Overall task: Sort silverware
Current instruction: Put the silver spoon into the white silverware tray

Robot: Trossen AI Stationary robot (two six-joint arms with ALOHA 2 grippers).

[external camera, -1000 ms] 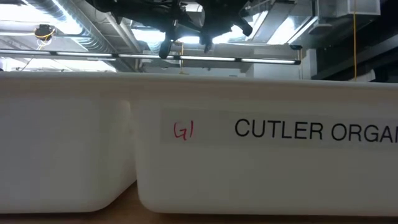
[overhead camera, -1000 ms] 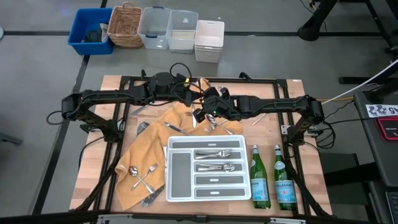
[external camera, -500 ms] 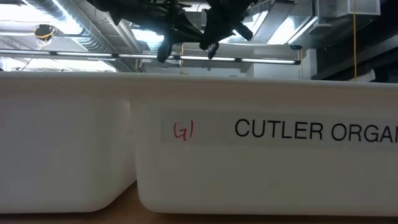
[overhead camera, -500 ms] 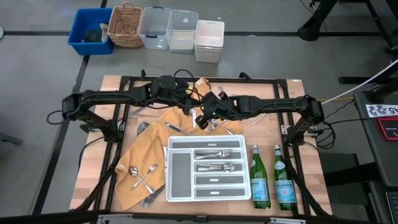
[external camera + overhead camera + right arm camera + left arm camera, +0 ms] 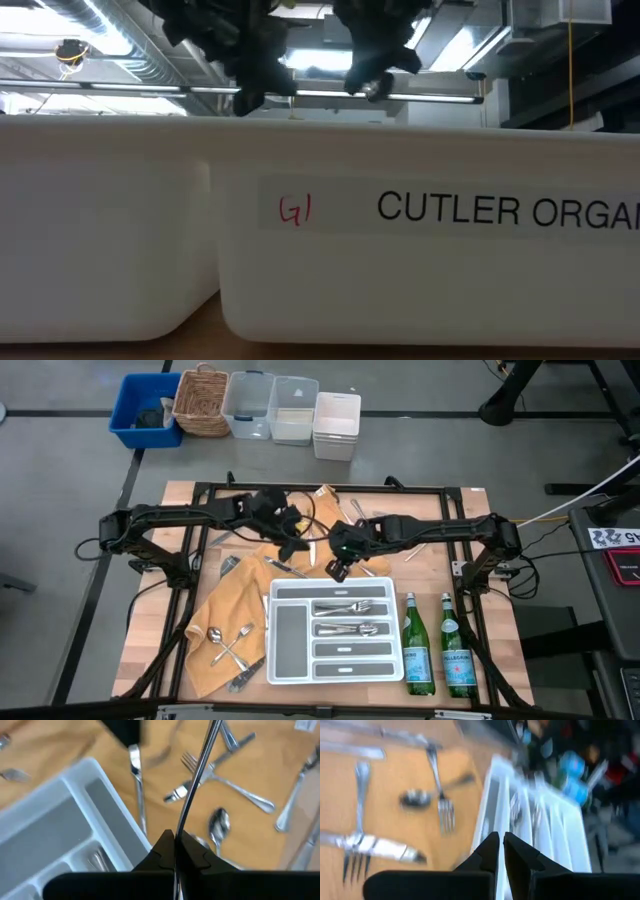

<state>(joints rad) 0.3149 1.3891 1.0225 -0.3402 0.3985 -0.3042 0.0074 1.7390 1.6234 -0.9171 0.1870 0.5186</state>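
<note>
Two water bottles [image 5: 420, 645] lie by our table's near right edge, beside the cutlery tray [image 5: 278, 593]. Just past its far rim, our right gripper [image 5: 174, 851] pinches a silverware piece [image 5: 197, 775]. Left gripper [image 5: 499, 851] sits closed, empty, above the orange cloth [image 5: 225, 605].
</note>
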